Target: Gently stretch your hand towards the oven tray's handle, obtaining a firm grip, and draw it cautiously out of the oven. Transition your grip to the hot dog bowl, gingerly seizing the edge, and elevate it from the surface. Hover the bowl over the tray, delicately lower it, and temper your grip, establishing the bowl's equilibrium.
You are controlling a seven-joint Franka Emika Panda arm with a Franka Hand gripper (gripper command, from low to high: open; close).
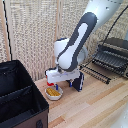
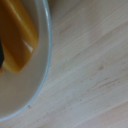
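1. The hot dog bowl (image 1: 53, 93) sits on the wooden table (image 1: 95, 107), just beside the big black bin (image 1: 20, 97) on the side toward the oven. The wrist view shows its white rim (image 2: 44, 75) and an orange hot dog piece (image 2: 20, 37) from very close.
2. The hand (image 1: 59, 86) is low at the bowl, at its far edge. The fingers are apart, not clamped on the rim.
3. Judged from this, the step in hand is seizing the bowl's edge; the oven tray (image 1: 102, 64) already sticks out of the oven (image 1: 114, 55).
4. The next move calls for a secure pinch on the rim, then a level lift.
5. From the bowl toward the tray, the table lies bare, so the carry has open room.
6. The bin wall stands close to the bowl; a tilt that way could knock it.
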